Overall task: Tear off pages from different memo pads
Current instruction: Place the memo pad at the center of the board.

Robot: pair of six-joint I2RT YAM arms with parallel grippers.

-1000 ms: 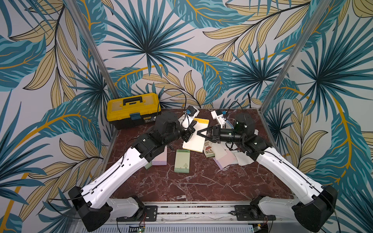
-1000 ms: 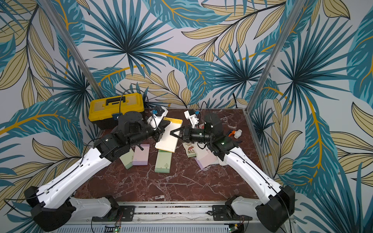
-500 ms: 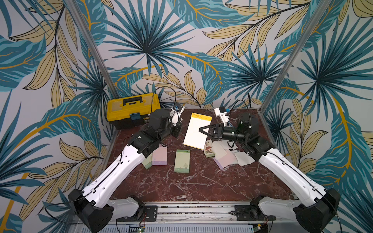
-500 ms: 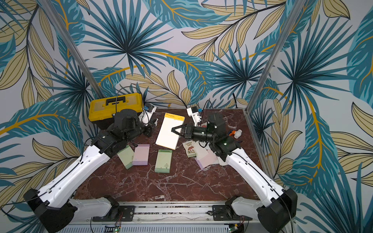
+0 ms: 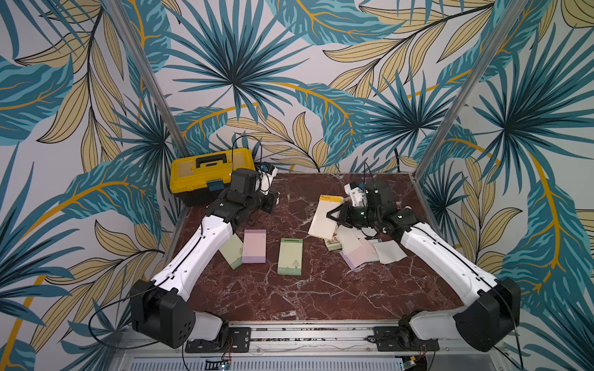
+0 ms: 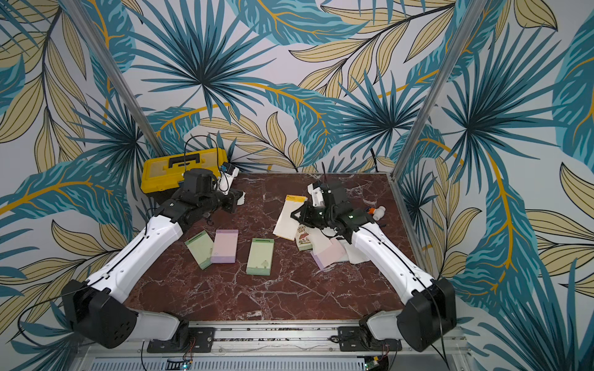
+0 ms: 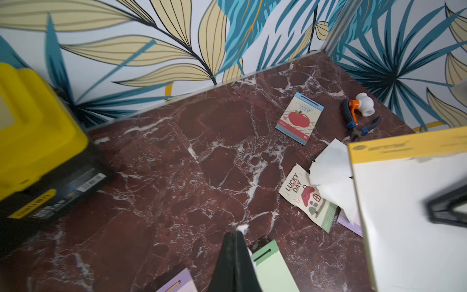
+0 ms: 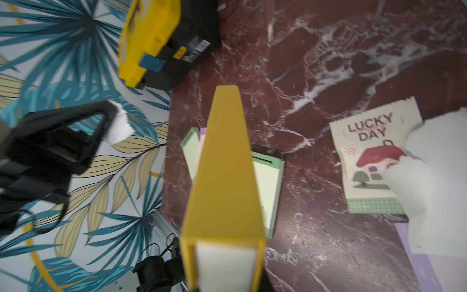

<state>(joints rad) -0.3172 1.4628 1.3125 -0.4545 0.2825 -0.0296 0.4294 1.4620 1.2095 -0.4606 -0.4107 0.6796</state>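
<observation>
1. Right gripper clamps one edge of the yellow-topped memo pad, holding it tilted, clear of the tabletop.
2. Left gripper is closed, pinching a torn white scrap at its tips, well apart from that pad.
3. Loose pages lie just on the bases' side of the right gripper; a green pad and a lilac pad lie flat, nearer the bases than either gripper.

Paper, stone and plastic
The tabletop looks like polished red-brown marble; the green memo pad and yellow-bound pad are smooth matt paper; the white paper scrap has a ragged torn edge; the toolbox is shiny yellow plastic.
</observation>
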